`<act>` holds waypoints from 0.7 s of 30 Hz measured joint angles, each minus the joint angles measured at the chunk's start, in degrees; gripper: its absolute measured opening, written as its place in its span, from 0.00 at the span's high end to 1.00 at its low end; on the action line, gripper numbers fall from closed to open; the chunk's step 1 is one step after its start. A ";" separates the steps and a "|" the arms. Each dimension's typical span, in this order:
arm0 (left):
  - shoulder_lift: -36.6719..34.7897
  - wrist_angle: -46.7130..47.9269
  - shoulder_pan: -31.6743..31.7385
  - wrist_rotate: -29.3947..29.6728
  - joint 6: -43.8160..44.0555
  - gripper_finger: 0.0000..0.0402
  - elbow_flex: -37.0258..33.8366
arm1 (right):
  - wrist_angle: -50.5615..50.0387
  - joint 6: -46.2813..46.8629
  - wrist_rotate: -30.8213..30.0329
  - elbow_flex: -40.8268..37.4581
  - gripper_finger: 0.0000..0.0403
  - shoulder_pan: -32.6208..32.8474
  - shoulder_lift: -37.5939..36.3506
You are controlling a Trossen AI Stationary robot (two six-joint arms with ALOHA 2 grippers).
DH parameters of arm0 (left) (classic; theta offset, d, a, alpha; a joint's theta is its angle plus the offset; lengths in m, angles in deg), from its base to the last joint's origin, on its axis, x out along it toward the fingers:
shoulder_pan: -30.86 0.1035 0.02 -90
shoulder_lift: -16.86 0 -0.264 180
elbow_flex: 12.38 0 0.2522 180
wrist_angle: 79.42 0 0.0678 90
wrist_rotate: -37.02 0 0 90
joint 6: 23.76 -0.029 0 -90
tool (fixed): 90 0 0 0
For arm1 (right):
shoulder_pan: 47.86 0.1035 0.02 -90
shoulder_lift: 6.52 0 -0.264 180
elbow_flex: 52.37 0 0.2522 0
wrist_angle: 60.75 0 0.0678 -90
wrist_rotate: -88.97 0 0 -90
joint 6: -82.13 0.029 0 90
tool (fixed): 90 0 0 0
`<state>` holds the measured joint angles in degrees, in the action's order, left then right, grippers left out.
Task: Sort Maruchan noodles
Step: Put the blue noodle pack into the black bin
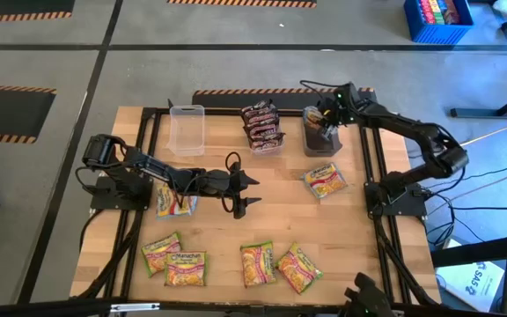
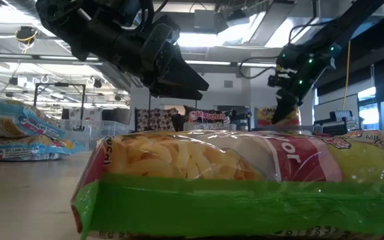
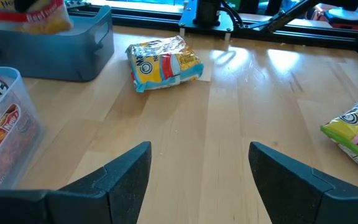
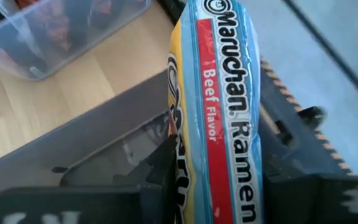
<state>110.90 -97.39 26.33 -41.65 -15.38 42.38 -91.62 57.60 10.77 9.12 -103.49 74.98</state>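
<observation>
Spanning the whole scene, the wooden table (image 1: 271,224) carried both arms and every packet. Next in size, the left arm lay stretched across the boards, its left gripper (image 1: 246,193) hovering low with the jaws spread wide and nothing between them; the left wrist view showed only bare wood in the gap between its fingers (image 3: 126,177). Beyond those open jaws sat a yellow-orange packet with blue edges (image 3: 165,63), well apart from them, near the dark grey tub (image 1: 321,132). Behind the left jaws, under that arm, lay another packet (image 1: 175,202).

The right arm reached over that grey tub, where the right gripper (image 1: 328,123) pinched a yellow-and-blue beef-flavour packet (image 4: 219,118) on edge, the jaws pressed against its two flat sides. The tub's interior showed directly beneath those jaws in the right wrist view.

Beside the right jaws stood the clear tub of maroon packets (image 1: 263,126), and farther on the empty clear tub (image 1: 187,129).

Four yellow-green packets lay along the near edge of the table, well short of either gripper: two on the left (image 1: 172,258) and two nearer the middle (image 1: 280,265).
</observation>
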 joint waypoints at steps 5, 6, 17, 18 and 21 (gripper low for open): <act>0.02 0.02 0.00 0.00 0.00 0.34 0.00 | 0.95 0.33 -1.21 0.00 0.74 -0.06 3.27; 0.02 0.02 0.00 0.00 0.00 0.34 0.00 | 1.02 0.63 -2.27 0.00 0.74 -0.02 3.77; 0.02 0.04 0.00 0.00 0.00 0.34 0.00 | 1.39 -0.57 2.12 0.09 0.74 -3.84 6.44; 0.02 0.02 0.00 0.00 0.00 0.34 0.00 | 1.36 -1.16 2.80 0.07 0.74 -3.86 6.44; 0.02 0.02 0.00 0.00 0.00 0.34 0.00 | 1.84 -3.32 3.03 0.02 0.74 -3.81 6.44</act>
<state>110.92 -97.36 26.33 -41.65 -15.38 42.38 -89.78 54.28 13.80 9.14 -107.30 81.42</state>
